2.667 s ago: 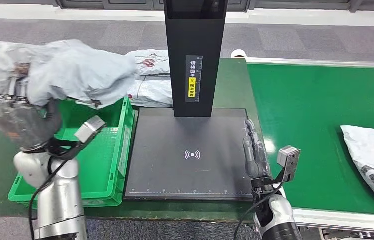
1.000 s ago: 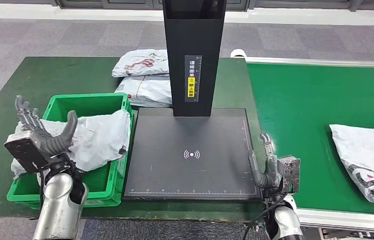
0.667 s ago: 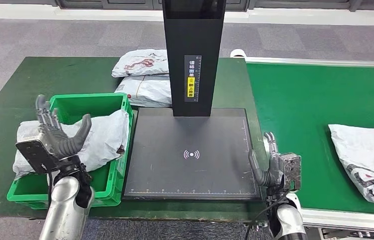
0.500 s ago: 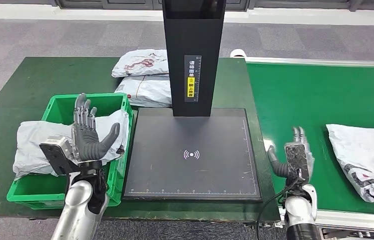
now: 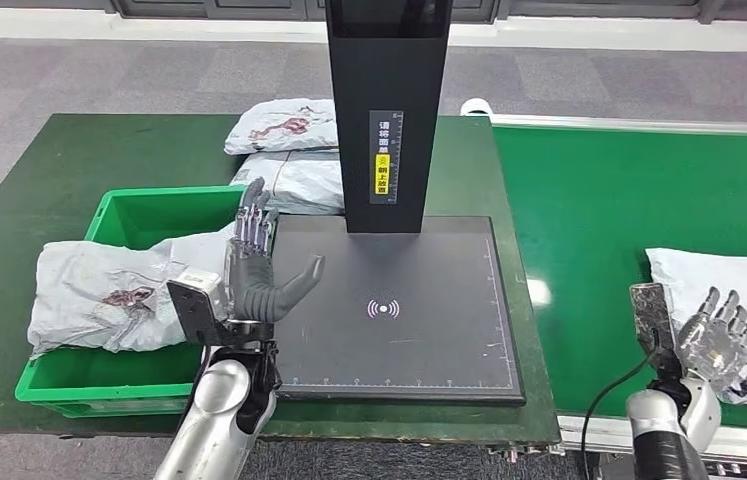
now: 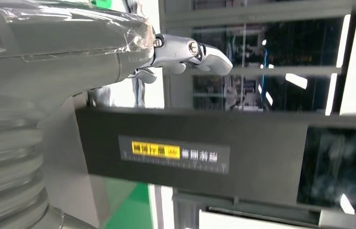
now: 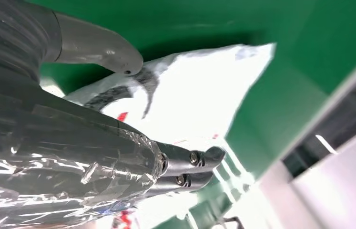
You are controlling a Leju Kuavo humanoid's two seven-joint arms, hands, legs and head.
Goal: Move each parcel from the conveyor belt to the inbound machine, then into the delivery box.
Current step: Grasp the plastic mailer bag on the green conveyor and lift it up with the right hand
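While the left hand (image 5: 254, 275) stands upright with fingers spread, holding nothing, at 9 o'clock of the inbound machine (image 5: 386, 300), a crumpled grey parcel (image 5: 114, 295) lies across the green delivery box (image 5: 129, 365). The right hand (image 5: 714, 335), fingers apart and empty, hovers over a white parcel (image 5: 739, 285) on the conveyor belt (image 5: 599, 220).

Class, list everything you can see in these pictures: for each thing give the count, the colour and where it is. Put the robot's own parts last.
Table: one, dark green, under the box and machine.
Conveyor belt: one, bright green, on the right.
Inbound machine: one, black, centre, flat plate with upright post.
Delivery box: one, green, left of the machine.
Parcel in the box: one, grey-white, draped over its rim.
Parcel on the belt: one, white, far right.
Stacked parcels: two, white, behind the box.
Left hand: one, grey, open, raised between box and machine.
Right hand: one, silver, open, over the belt parcel.
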